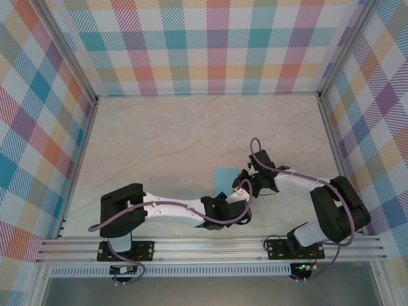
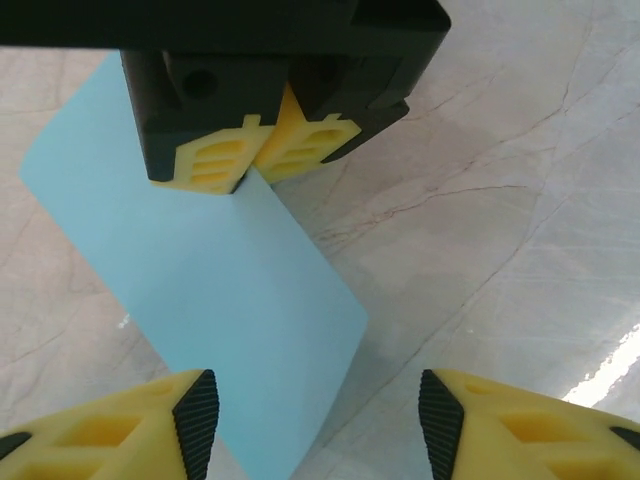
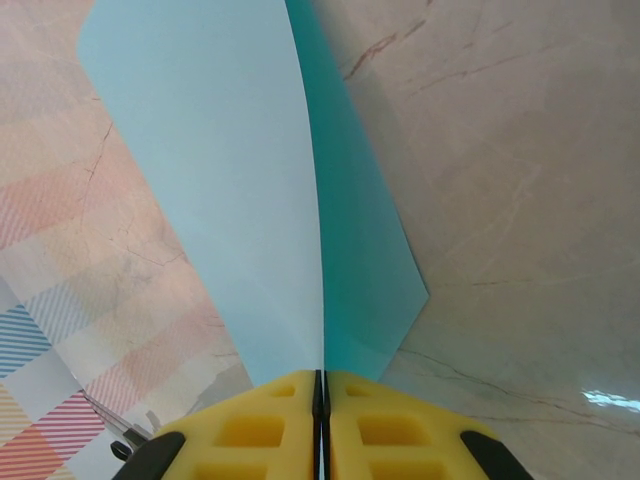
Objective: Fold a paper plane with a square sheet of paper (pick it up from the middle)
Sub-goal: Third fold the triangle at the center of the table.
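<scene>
Left wrist view: the left tool (image 2: 318, 425) stands with fingers apart astride a corner of the square sheet of paper (image 2: 220, 290), whose far edge the right tool (image 2: 255, 170) pinches. Right wrist view: that clamp is closed tight on the sheet. From above, the sheet sits between both tools over the worktop (image 1: 159, 140).

The square sheet of thin light-blue paper (image 1: 224, 174) sits right of the middle of the pale marble-patterned table (image 1: 159, 140), in its near half, between the two arms. The right black gripper with yellow fingers (image 3: 318, 400) reaches in from the right and is closed on one edge of the sheet, which runs away from the pinch in two layers. The left black-and-yellow gripper (image 2: 318, 415) faces it from the left, fingers (image 2: 195, 410) apart, a corner of the sheet lying between them. Checked fabric walls (image 1: 210, 51) stand behind and beside the table.
</scene>
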Tool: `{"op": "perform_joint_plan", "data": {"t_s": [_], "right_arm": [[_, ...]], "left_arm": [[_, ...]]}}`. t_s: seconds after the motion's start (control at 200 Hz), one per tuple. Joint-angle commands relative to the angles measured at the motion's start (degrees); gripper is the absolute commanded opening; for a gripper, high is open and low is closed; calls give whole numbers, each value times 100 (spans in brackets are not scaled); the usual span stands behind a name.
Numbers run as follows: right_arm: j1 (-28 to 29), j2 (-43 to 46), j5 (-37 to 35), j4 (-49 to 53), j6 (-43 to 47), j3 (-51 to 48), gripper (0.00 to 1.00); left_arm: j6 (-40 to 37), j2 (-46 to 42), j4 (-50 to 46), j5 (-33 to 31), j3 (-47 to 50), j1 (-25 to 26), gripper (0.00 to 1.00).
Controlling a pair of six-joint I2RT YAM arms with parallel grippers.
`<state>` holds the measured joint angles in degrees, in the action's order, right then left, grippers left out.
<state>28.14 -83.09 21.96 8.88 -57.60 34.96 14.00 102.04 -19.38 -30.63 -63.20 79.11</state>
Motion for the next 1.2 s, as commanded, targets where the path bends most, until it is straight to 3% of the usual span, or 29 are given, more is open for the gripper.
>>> {"op": "perform_joint_plan", "data": {"t_s": [0.0,0.23,0.395,0.595,0.675,0.94,1.035,1.195], "right_arm": [[26,-48,30,133,144,146,11],[28,53,-20,283,259,142,13],[25,166,-85,421,345,140,15],[26,240,-104,500,450,159,19],[26,332,-158,607,554,224,27],[-40,762,-926,1549,1022,632,36],[-45,652,-738,1372,1247,778,31],[-41,-278,-171,1397,1821,1430,13]], "left_arm": [[-49,14,-7,-251,-46,39,50],[-58,-93,103,-202,55,29,20],[-18,-184,139,-170,146,-33,6],[-62,-373,282,282,289,-216,0],[-91,-450,297,594,394,-323,0],[-54,-780,760,1351,720,-616,0],[-38,-820,819,1461,780,-675,0],[-48,-859,777,1577,782,-728,0]]}}
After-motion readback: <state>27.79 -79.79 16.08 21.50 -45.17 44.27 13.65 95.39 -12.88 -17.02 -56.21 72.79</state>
